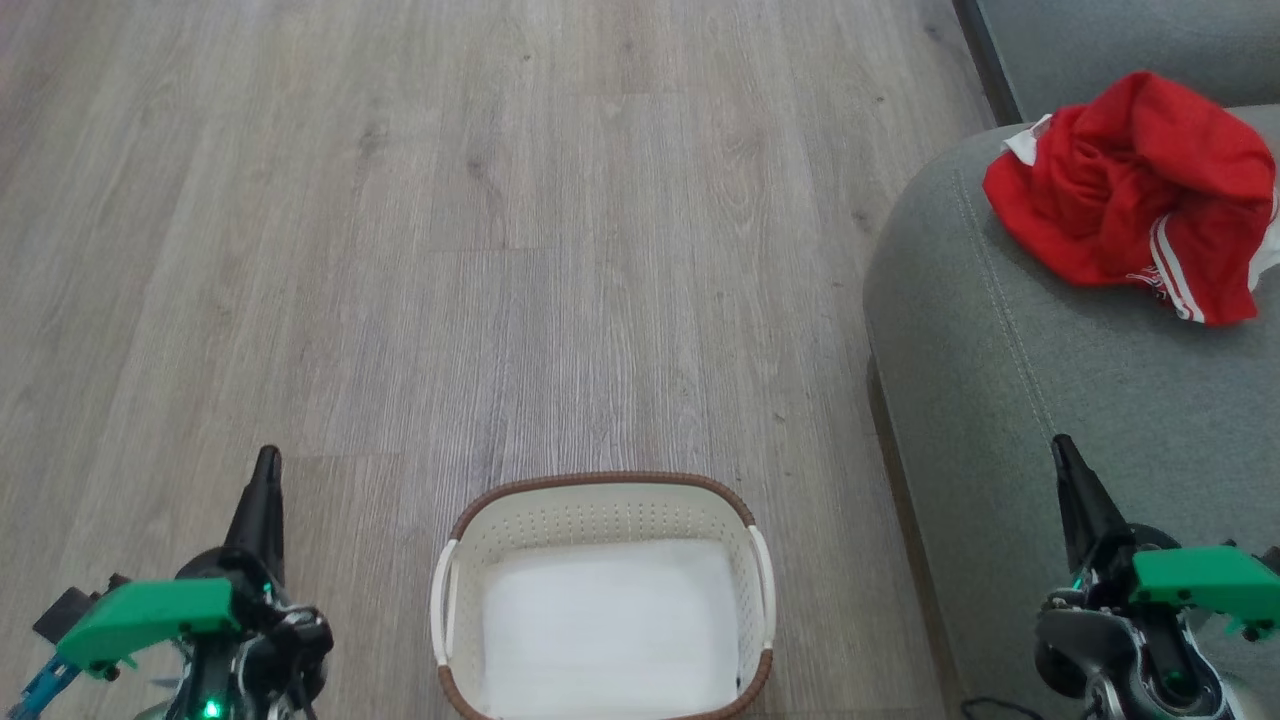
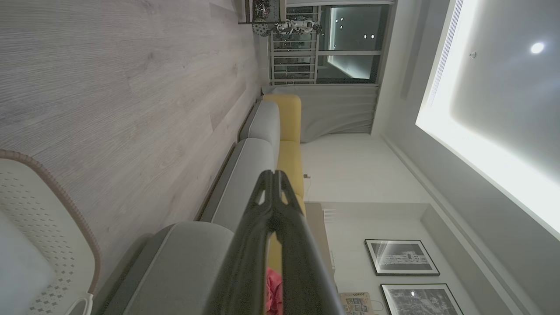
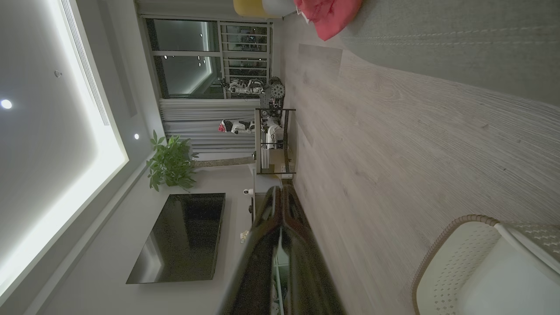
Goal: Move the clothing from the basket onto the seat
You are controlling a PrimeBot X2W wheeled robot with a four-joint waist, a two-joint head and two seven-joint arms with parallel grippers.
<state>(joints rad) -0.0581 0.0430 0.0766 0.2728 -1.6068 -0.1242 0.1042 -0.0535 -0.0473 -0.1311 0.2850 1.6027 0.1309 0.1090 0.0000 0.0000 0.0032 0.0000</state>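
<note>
We rate the clothing (image 1: 1135,190) soft, light, limp: pinch a raised fold. Left gripper (image 1: 267,460) and right gripper (image 1: 1062,447) stand closed, empty.

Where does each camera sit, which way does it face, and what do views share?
Head view: on the head, looking forward and down at the floor, basket, and clothing on the seat; left gripper and right gripper shut, lower corners.
Left wrist view: on the left wrist, rolled sideways, facing across the floor toward a window; its shut fingers show.
Right wrist view: on the right wrist, rolled sideways, facing the window and a plant; its shut fingers show.
Shared: all show the basket.
</note>
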